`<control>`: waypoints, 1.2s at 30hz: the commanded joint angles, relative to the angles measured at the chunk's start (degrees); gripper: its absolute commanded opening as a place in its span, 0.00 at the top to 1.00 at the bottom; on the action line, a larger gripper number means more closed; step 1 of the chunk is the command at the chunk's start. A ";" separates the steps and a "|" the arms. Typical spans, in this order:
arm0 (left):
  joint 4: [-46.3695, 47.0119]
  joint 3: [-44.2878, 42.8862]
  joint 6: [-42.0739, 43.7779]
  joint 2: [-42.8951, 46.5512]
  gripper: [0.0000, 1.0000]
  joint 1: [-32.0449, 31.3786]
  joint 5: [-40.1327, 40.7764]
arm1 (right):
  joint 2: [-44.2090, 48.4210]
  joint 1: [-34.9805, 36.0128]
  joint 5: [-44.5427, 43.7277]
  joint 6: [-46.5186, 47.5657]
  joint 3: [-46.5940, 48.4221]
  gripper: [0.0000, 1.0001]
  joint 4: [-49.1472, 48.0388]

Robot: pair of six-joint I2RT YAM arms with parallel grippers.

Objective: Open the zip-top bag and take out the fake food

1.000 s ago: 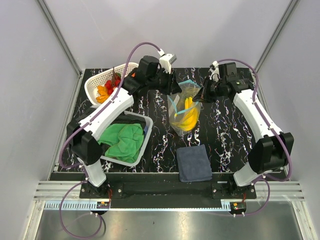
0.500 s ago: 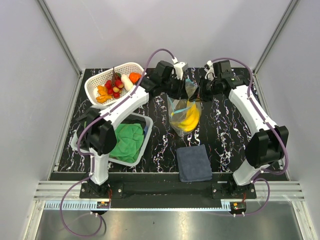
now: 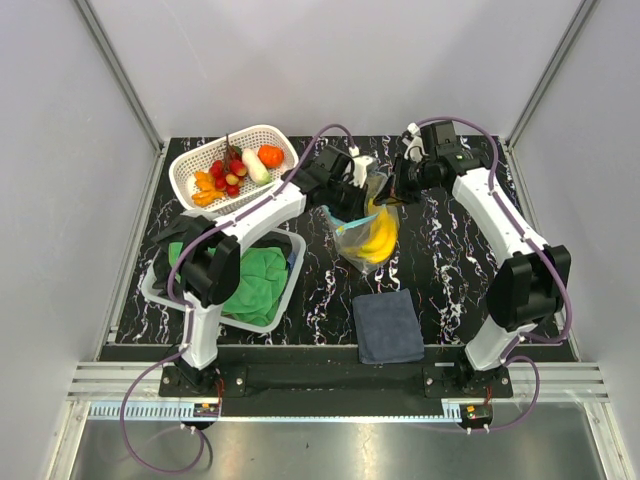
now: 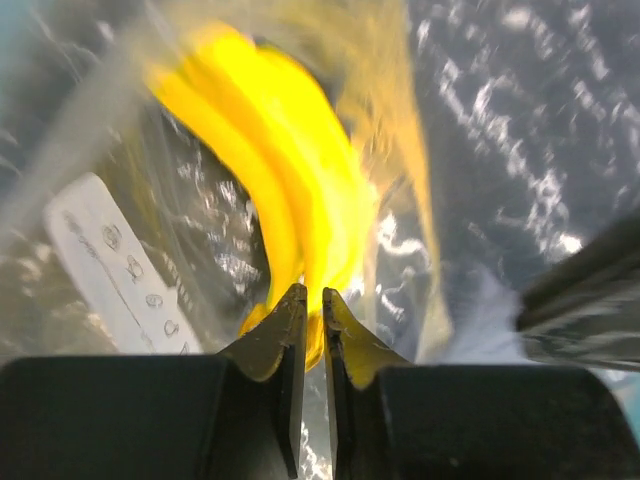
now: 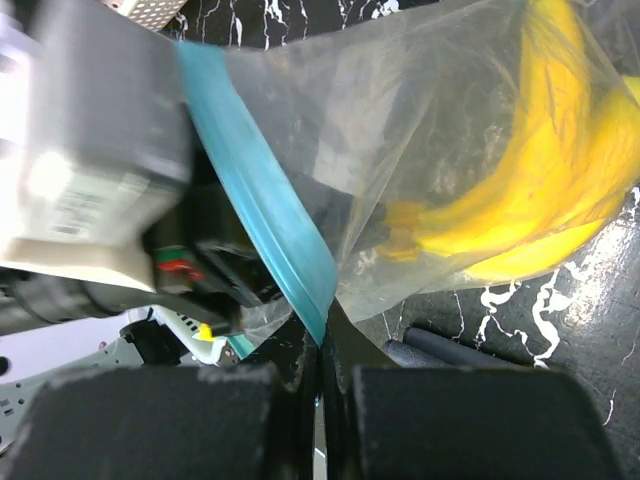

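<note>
Top external view: the zip-top bag [image 3: 362, 228] is seen held up in the upper middle of the frame, between the left arm [image 3: 255, 210] and the right arm [image 3: 490, 215], with the banana bunch [image 3: 377, 238] sagging in its lower end. Whether that end touches the surface [image 3: 450, 270] cannot be told.

In the right wrist view the right jaws are seen closed tight on the teal zip strip [image 5: 262, 190] at the bottom centre of the frame. In the left wrist view the left jaws are seen drawn to a thin slit, and nothing appears to be pinched between them as they reach into the bag toward the bananas [image 4: 270, 190].

The bag is judged thin, floppy and slick, so film alone could slip or stretch. The stiffer strip is judged the better hold, one lip to each side, so the mouth can be peeled apart. The bunch is likely light and rigid, though its weight drags the pouch down and could swing it.

Room is tight at the mouth, where both wrists are crowded together. Open surface lies right of the bag. A basket [image 3: 190, 160] of toy fruit [image 3: 235, 170] sits at upper left, a tub [image 3: 290, 285] with a green cloth [image 3: 250, 280] at lower left, and a dark cloth [image 3: 388, 325] just below the bag.
</note>
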State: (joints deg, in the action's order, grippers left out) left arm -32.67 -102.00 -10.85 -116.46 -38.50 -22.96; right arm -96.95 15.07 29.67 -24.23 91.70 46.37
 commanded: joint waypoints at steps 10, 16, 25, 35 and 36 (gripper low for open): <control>0.24 4.17 3.47 -2.10 0.68 -2.10 -4.11 | -1.67 0.66 2.50 -0.56 3.05 1.00 -0.40; -0.64 4.52 4.17 -4.03 0.55 -2.89 -3.67 | -1.14 0.66 2.50 -0.64 1.82 1.00 -0.67; -1.79 6.02 5.40 -5.96 0.44 -4.39 -1.12 | -0.17 0.66 2.67 -1.00 -0.56 1.00 -1.28; -1.70 4.53 3.56 -8.61 0.73 -5.09 1.87 | 1.32 0.66 2.32 -1.00 -3.46 1.00 -1.98; -1.79 4.26 3.38 -8.26 0.77 -5.09 1.61 | 1.67 0.66 1.97 -0.91 -3.63 1.00 -1.90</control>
State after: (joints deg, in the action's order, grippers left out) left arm -34.20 -96.38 -6.87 -124.29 -43.09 -22.81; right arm -99.00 15.29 30.74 -24.97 88.42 47.24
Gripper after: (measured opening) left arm 0.328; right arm 0.009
